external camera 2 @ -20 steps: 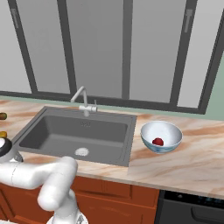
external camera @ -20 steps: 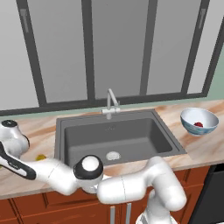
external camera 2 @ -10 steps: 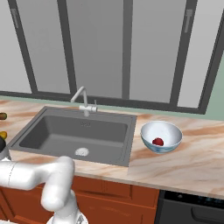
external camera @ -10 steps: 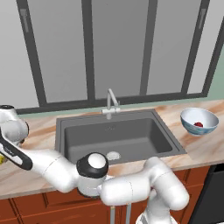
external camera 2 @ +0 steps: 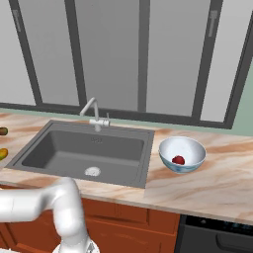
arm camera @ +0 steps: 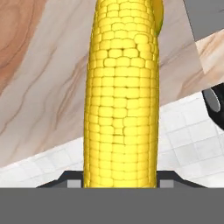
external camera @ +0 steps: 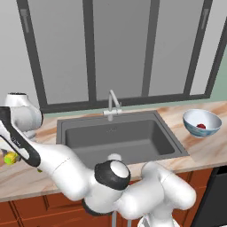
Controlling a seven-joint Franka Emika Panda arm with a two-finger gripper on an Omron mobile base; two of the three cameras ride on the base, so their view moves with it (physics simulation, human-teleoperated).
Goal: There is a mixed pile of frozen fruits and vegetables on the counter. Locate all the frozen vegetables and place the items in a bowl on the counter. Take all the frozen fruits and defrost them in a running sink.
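Hand view: corn cob (arm camera: 120, 105) clenched lengthwise in end effector (arm camera: 119, 183), lifted over tabletop (arm camera: 39, 78) far left of sink (external camera: 119, 137); carry level across sink to bowl (external camera: 202, 123) at its right, beside red ball (external camera: 201, 126), releasing low.

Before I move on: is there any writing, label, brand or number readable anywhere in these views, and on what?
None readable. The corn cob, bowl, sink, tap and counter carry no text.
Faint marks on the sink's back wall: too small to read.
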